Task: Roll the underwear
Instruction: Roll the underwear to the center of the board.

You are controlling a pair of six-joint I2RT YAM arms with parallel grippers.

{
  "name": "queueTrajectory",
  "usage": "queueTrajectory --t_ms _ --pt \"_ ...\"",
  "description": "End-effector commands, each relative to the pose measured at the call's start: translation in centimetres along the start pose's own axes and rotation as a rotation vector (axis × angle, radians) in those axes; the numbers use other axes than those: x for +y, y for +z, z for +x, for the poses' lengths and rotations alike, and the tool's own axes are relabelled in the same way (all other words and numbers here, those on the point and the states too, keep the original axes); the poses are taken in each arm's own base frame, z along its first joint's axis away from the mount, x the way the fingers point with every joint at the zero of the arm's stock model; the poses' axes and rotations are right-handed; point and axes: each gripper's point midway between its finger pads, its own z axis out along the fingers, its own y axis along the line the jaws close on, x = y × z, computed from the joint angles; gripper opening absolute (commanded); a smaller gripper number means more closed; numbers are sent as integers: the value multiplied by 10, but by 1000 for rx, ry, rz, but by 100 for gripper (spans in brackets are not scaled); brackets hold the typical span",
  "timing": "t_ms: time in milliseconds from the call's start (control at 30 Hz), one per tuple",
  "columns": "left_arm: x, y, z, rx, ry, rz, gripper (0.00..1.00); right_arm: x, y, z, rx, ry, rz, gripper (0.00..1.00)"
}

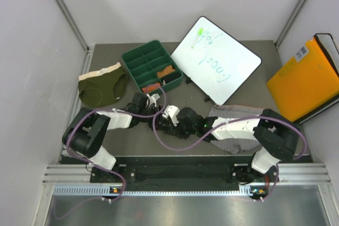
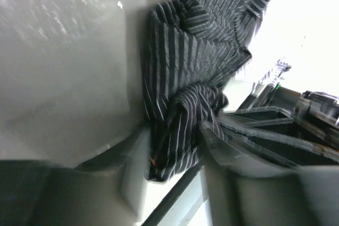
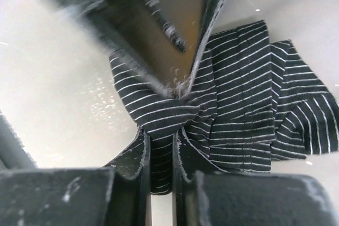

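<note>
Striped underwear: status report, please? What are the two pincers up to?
Left pincer opening at striped underwear. Right pincer shut on same cloth, close beside. Olive pair apart at far left. Green tray just behind the pincers.

Black white-striped underwear (image 3: 238, 104), green tray (image 1: 135, 59)

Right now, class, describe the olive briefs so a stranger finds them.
Find the green divided tray at the back. Left of it the olive briefs lie flat. Their cream waistband sets them apart from the dark striped underwear pinched by the right gripper.
</note>
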Motion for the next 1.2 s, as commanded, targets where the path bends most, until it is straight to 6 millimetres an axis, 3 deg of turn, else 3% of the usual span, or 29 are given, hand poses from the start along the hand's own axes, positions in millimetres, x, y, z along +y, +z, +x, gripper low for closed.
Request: queueTrajectory --t_ms 0,33,133,333,500,700,967,1167 --pt "-14 -15 6 -37 61 25 62 22 -3 14 92 171 -186 0" --pt "-13 -17 5 -56 66 12 68 17 -5 11 90 216 -203 0" --pt "-15 -27 1 -128 91 4 72 27 -16 0 91 310 -311 0" --pt "-18 -39 -3 -205 152 -2 72 41 -24 -20 112 499 -504 0" --pt "-20 -37 -1 -202 169 20 69 24 -21 -27 110 622 -555 0" --pt "-25 -35 -3 -218 190 57 64 0 -15 -21 126 747 -566 0" --pt "-25 -23 -2 -206 191 92 62 -14 -3 -6 173 821 -566 0" --pt "-21 -13 -2 -199 183 96 52 -22 2 -1 192 848 -557 0"
